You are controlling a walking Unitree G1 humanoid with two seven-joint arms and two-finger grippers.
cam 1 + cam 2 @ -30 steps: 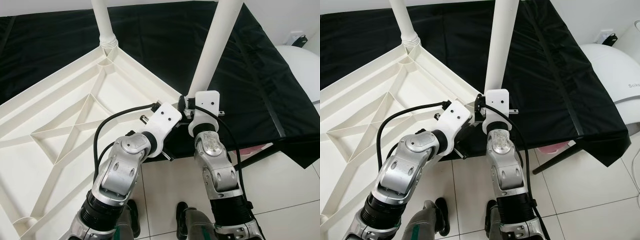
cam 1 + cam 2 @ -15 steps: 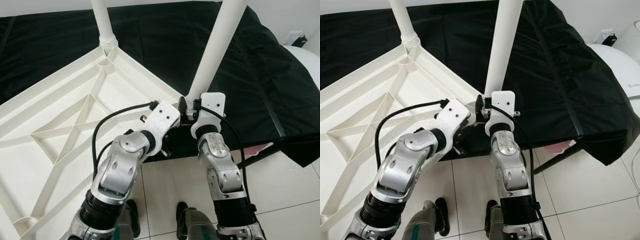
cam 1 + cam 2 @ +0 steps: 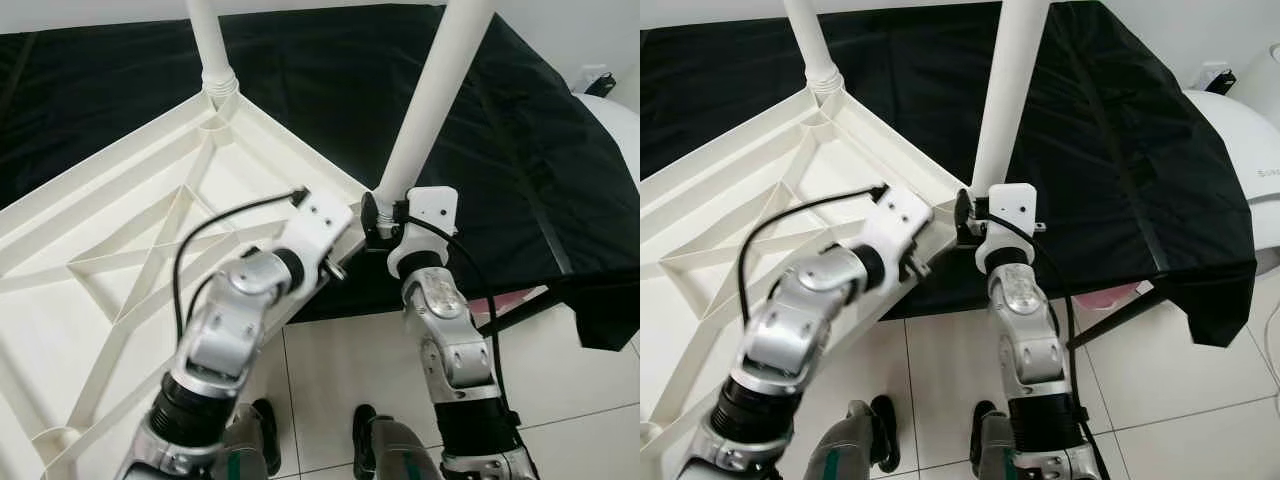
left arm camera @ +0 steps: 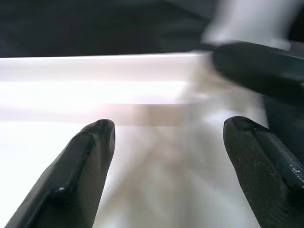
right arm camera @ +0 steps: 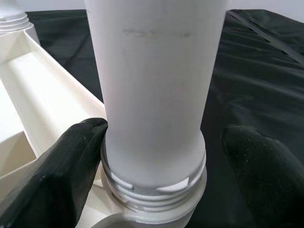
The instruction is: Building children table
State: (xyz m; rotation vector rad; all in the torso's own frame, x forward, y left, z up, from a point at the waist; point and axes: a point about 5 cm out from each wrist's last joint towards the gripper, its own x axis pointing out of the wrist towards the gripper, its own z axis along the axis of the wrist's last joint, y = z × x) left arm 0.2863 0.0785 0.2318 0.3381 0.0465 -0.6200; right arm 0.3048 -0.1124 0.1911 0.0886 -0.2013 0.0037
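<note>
Head views, tabletop: white ribbed tabletop (image 3: 120, 250) lies underside up on a black cloth (image 3: 330, 80), one corner toward the robot.
Head views, legs: near leg (image 3: 430, 100) stands in that corner's socket; far leg (image 3: 208, 40) stands at the far corner.
Head views, right arm: forearm rises steeply, right gripper (image 3: 378, 215) at the near leg's base.
Head views, left arm: elbow bent, forearm angled up and inward, left gripper (image 3: 925, 262) at the tabletop's edge.
Left wrist view: fingers (image 4: 80, 175) spread apart over the blurred white rim, gripping nothing.
Right wrist view: fingers (image 5: 61, 166) spread either side of the near leg; one touches it, the other stands off.
</note>
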